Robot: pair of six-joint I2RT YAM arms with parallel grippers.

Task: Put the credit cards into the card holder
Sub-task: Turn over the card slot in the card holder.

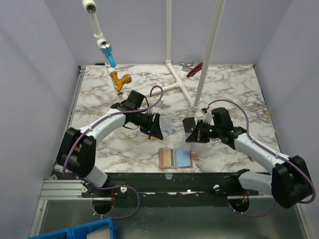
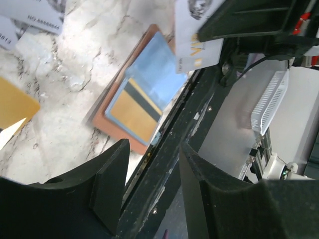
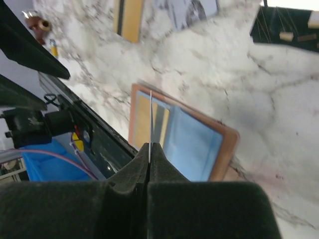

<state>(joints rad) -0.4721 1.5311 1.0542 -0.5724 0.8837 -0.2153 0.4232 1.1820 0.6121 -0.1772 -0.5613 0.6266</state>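
Observation:
The tan card holder (image 1: 164,158) lies open near the table's front edge, with a gold striped card (image 1: 172,158) and a light blue card (image 1: 184,158) on it. My right gripper (image 1: 191,136) hovers just above it, shut on a pale silvery credit card (image 2: 192,45), which is edge-on in the right wrist view (image 3: 150,119). The holder (image 3: 227,149) lies right below that card. My left gripper (image 2: 152,174) is open and empty, up-left of the holder (image 2: 99,119). More cards (image 1: 169,124) lie loose beside it, among them another gold card (image 2: 15,102).
A white pipe frame (image 1: 179,82) stands at the back middle. A blue and orange pipe fitting (image 1: 118,77) is at the back left, and a red-handled tool (image 1: 195,68) lies at the far edge. A black rail (image 1: 174,180) borders the front edge. A blue bin (image 1: 79,231) sits below.

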